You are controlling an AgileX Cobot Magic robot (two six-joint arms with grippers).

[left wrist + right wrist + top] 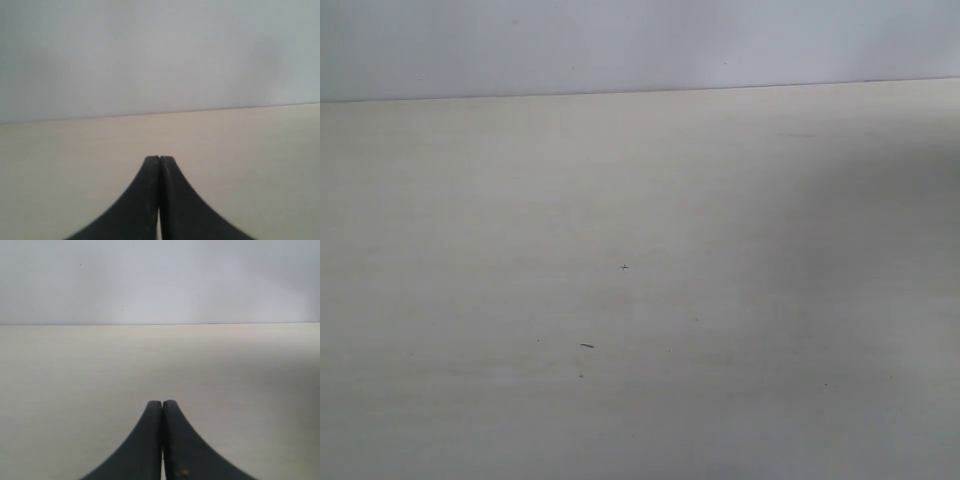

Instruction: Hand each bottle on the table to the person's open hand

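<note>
The pale beige table (620, 200) fills the exterior view, bare apart from a few tiny dark specks. No bottle shows in any view, and the person's open hand is out of view too. Neither arm appears in the exterior view. My left gripper (159, 159) is shut, its two black fingers pressed together with nothing between them, over the table (250, 150). My right gripper (162, 403) is shut the same way, empty, above the table (75, 370).
A plain pale grey wall (620, 40) stands behind the table's far edge (640, 91). A soft shadow (880, 230) lies over the right part of the tabletop.
</note>
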